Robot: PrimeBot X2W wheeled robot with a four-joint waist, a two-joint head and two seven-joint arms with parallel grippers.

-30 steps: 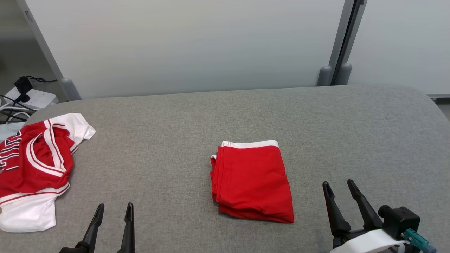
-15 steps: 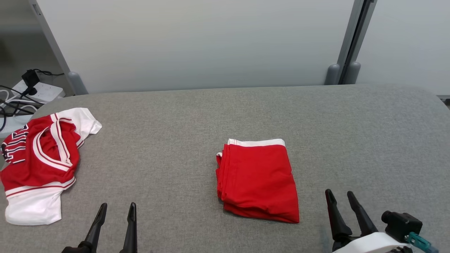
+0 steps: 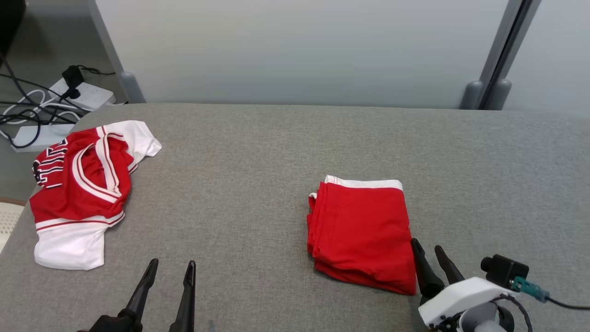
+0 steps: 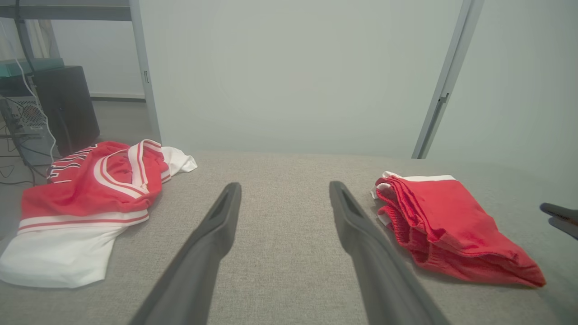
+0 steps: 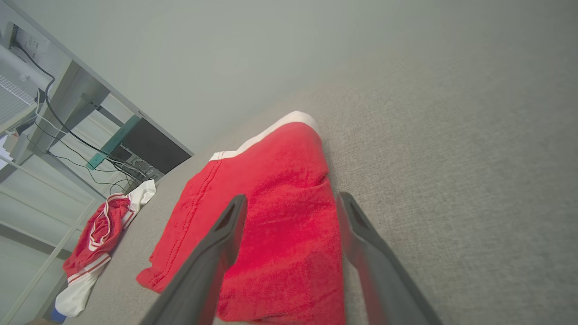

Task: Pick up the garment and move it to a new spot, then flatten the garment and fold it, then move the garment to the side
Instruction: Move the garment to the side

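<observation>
Two dark-fingered grippers hover at the near edge of a grey upholstered table [image 3: 258, 152]: the left gripper [image 3: 171, 266] hangs spread wide over bare cloth, well apart from any clothing, while the right gripper [image 3: 426, 246], spread and holding nothing, points at the near right corner of the folded garment [image 3: 362, 226], which lies right of the table's middle. The right wrist view has its fingers [image 5: 216, 253] straddling the garment's right edge, one over red, one over grey; whether either touches cannot be told. With the fold apparently finished, the remaining job looks like the shift to the side. Doing it well likely means coming in low, slipping one finger beneath the whole stack, closing deep enough to catch every layer, then sliding or lifting gently so the bundle does not fan open; the left gripper could steady the opposite edge, where the layers sit loose. The garment is a soft, matte red knit, roughly rectangular, plump along its near fold, its left side a stack of ridged edges, with a white band across the far end. The table wears a flat, coarse weave, its corners rounded. Farther left sprawls a crumpled red-and-white jersey [image 3: 78, 184], striped at the trim. Beyond: a white power strip [image 3: 85, 94] on the floor, a smooth pale wall panel [image 3: 299, 46], a grey post [image 3: 498, 60]
</observation>
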